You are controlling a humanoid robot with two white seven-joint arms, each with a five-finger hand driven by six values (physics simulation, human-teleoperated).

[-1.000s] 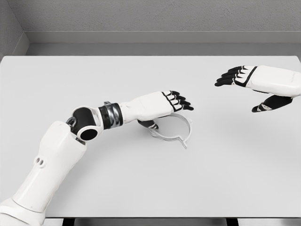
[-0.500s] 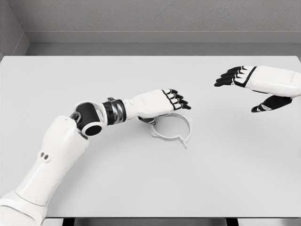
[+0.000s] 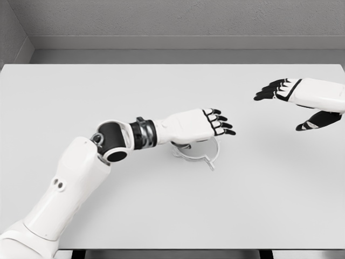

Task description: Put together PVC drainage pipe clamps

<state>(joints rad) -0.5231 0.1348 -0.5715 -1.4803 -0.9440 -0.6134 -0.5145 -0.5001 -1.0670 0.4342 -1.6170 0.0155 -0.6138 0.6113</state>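
Observation:
A pale grey ring-shaped pipe clamp [image 3: 207,155] lies flat on the white table [image 3: 172,205] near the middle. My left hand [image 3: 215,123] reaches in over the clamp's far half and hides it; the fingers are stretched out flat and hold nothing, with the thumb tucked underneath near the ring's left side. I cannot tell whether the hand touches the ring. My right hand [image 3: 285,102] hovers at the right edge, well away from the clamp, its fingers spread and empty.
The table's far edge meets a grey wall [image 3: 172,21] at the back. No other parts are in view.
My left hand has slid to the right and slightly down, now covering more of the clamp. My right hand has drifted a little to the right. The clamp has stayed put.

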